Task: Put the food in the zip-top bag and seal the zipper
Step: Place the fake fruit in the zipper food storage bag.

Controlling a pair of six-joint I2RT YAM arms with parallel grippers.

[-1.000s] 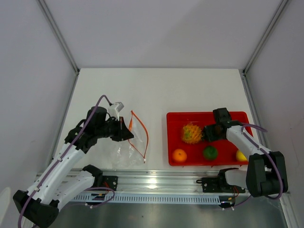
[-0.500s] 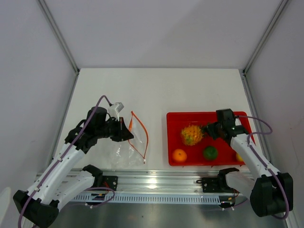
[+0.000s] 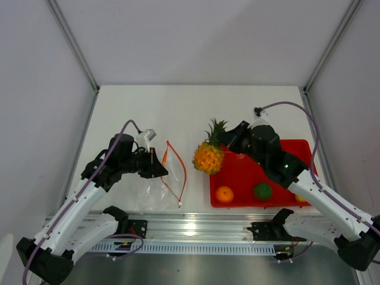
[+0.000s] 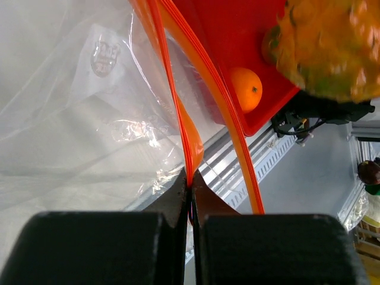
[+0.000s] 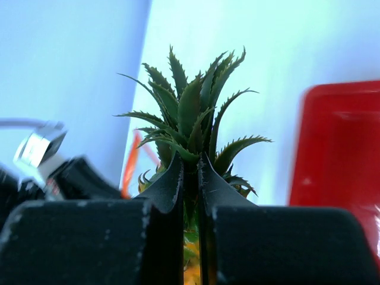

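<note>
Left tool (image 4: 191, 184) is pinched shut on one lip of the zipper (image 3: 176, 169), partway along the orange-red strip. It holds that lip up off the surface (image 3: 178, 113), so the zip-top bag (image 3: 151, 190) gapes toward 3 o'clock. In the left wrist view the two strips split apart just past the fingers, so the mouth is open. That seems to be the whole point of the hold: this arm is just the bag holder.

Right tool (image 5: 190, 169) is clamped together on the base of the green crown of the pineapple (image 3: 208, 157). The leaves fan out past the fingers and the body sits on the near side. Grabbing the crown makes sense, since the body is fat and knobbly and the leaves make a thin handle.

From the top, the pineapple is in the air over the 10 o'clock corner of the red tray (image 3: 237, 175). The bag mouth is at its 9 o'clock, near but not touching.

The orange ball (image 3: 224, 194) sits at the tray's 7 o'clock and the green round fruit (image 3: 262, 190) around 5 o'clock. The lemon (image 3: 301, 196) is barely peeking out from under the right arm at 4 o'clock.

So it looks like fruit number one is in transit, nothing is visible in the bag, and the zipper isn't sealed. The dicey part is that the pineapple looks big against that opening, so it probably needs to go in body first and well centred.
</note>
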